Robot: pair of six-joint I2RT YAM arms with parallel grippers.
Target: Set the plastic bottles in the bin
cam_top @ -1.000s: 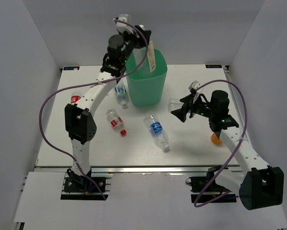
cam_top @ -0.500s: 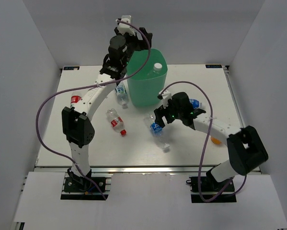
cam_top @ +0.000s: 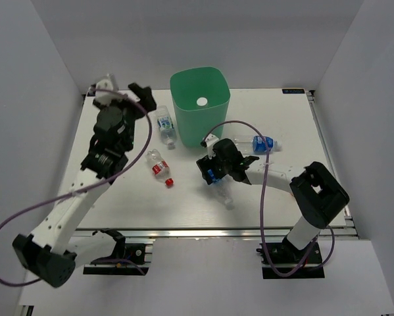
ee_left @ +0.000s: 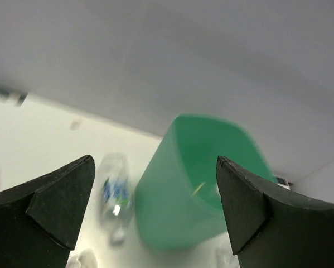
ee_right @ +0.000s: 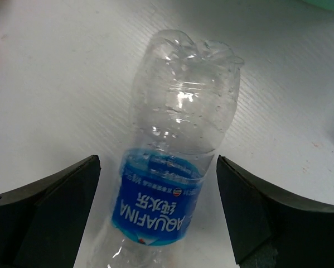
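The mint-green bin (cam_top: 191, 128) stands upright at the far side of the desk (cam_top: 289, 125), with a white bottle cap (cam_top: 201, 102) showing inside. Four clear bottles lie flat: a blue-label bottle (cam_top: 165, 128) just left of the bin, a second blue-label bottle (cam_top: 259, 143) to its right, a third blue-label bottle (ee_right: 172, 139) nearer, and a red-capped bottle (cam_top: 158, 166).

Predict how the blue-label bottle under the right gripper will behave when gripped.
The blue-label bottle looks empty, so probably light. Its thin clear walls look crumpled, so they may buckle. Lying on its side on the table, it could roll.
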